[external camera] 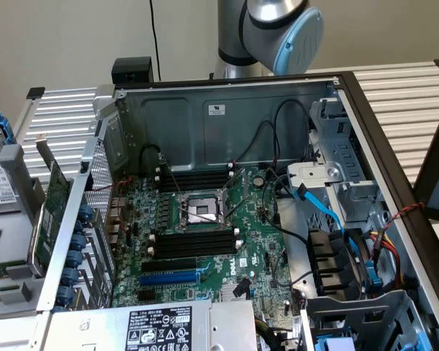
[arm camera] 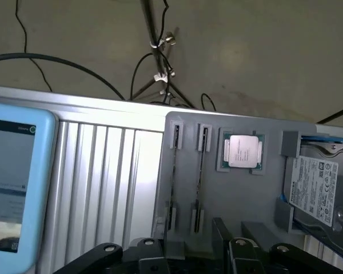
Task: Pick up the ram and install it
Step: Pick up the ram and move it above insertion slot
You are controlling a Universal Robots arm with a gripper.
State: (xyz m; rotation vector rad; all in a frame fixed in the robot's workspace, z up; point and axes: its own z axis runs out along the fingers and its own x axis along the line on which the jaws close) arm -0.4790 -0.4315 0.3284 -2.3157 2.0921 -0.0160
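My gripper [arm camera: 188,260] hangs above a grey parts tray [arm camera: 263,200], its black fingers [arm camera: 234,254] apart with nothing between them. Below it the tray has two narrow holders [arm camera: 201,171]. Each carries a thin dark strip on edge, and I cannot tell whether either strip is the ram. In the exterior view the open computer case [external camera: 227,110] shows its motherboard [external camera: 256,241]. Black memory slots [external camera: 194,243] lie on both sides of the processor socket [external camera: 203,210]. The arm's elbow [external camera: 278,29] rises behind the case.
A processor chip [arm camera: 242,151] and a hard drive [arm camera: 317,188] rest in the tray beside the holders. A light-blue framed screen [arm camera: 14,182] lies on the ribbed table [arm camera: 103,171]. A green expansion card [external camera: 55,194] stands at the case's left in the exterior view. Cables [external camera: 329,212] cross the case's right side.
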